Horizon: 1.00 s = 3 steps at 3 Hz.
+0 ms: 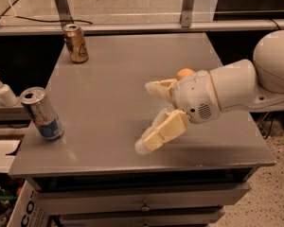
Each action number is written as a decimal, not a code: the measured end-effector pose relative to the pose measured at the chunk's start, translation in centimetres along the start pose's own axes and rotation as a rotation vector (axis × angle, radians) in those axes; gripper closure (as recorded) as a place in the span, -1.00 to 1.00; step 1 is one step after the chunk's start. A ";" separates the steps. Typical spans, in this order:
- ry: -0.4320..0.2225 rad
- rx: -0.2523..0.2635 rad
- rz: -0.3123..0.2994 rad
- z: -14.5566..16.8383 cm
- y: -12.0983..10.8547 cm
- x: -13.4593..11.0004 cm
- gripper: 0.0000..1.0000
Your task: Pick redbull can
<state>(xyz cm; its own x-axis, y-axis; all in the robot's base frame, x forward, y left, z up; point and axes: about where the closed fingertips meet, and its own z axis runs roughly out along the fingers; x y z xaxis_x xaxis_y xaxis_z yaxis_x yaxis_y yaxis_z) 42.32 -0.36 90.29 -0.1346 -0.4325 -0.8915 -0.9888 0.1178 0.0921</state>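
Claw (144, 117) hangs over the counter (113, 70) right of centre, toward the front. Its two tan fingers (163, 131) are spread wide with nothing between them, tips pointing left. The white arm (236, 86) comes in from the right edge, with a small round orange object (184, 73) on the counter behind the wrist. The redbull can (41, 113) stands upright at the counter's left front, close to the left edge and well apart from the claw. It has a silver top, a blue lower part and a red mark. Only bare grey counter lies between the claw and the can. A gold can (76, 43) stands upright at the back left corner, far from both. A white pump bottle (4, 91) sits off the counter on a lower ledge to the left, near the redbull can but not touching it. A metal rail with two posts (61, 4) runs behind the counter. Drawers with small knobs (144, 205) sit under the front edge. Part of a cardboard box (31, 212) shows at bottom left, and there is speckled floor (279, 193) at the right.
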 end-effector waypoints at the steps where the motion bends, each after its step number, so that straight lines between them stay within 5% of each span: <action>1: -0.044 0.029 -0.006 2.1 0.0 -0.4 -1.00; 3: -0.138 0.075 -0.050 10.2 -2.9 -2.7 -1.00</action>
<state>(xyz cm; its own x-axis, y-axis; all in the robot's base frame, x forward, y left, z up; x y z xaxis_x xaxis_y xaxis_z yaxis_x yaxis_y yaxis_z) 46.24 9.60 87.87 -0.0696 -0.3131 -0.9472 -0.9857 0.1679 0.0169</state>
